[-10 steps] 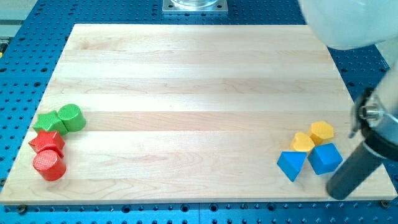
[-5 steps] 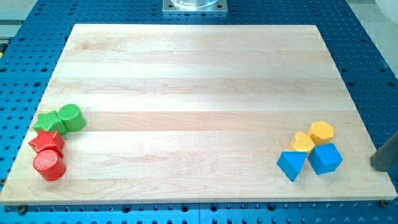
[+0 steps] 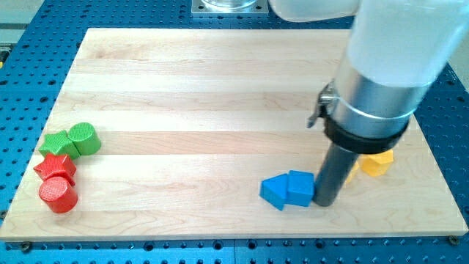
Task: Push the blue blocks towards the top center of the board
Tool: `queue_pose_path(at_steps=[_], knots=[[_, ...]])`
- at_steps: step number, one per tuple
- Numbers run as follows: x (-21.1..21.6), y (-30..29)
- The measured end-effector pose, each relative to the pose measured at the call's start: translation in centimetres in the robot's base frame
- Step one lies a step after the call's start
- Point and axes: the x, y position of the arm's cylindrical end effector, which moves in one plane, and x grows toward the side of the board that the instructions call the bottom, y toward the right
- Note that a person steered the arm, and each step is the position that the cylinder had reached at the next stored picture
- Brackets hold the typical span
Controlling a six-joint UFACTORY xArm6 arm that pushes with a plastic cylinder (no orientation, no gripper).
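Observation:
Two blue blocks lie side by side near the view's bottom, right of centre: a blue triangular block (image 3: 273, 191) and a blue cube (image 3: 299, 188) touching it on its right. My tip (image 3: 325, 202) rests on the board right against the cube's right side. The arm's white and metal body fills the view's upper right and hides part of the board behind it.
Two yellow blocks (image 3: 376, 163) sit just right of the rod, partly hidden by it. At the view's left edge are a green star (image 3: 56, 144), a green cylinder (image 3: 85, 138), a red star (image 3: 56, 167) and a red cylinder (image 3: 58, 195). The wooden board (image 3: 220, 95) lies on a blue perforated table.
The arm has come back into view from the right. Both blue blocks have slid left by about a hundred pixels, with the cube now right of the triangular block. The yellow blocks stayed about where they were.

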Motion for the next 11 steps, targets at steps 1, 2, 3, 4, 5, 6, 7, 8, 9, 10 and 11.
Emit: queue_pose_path(at_steps=[1, 2, 3, 4, 5, 6, 7, 8, 9, 10, 11], knots=[[2.6, -0.9], [2.8, -6.6], [-1.8, -7.0], [-7.0, -6.9], [-13.5, -6.8], [-5.5, -7.1], [0.7, -6.9], [2.1, -1.7], [1.7, 2.5], [-3.3, 0.5], [-9.5, -3.1]])
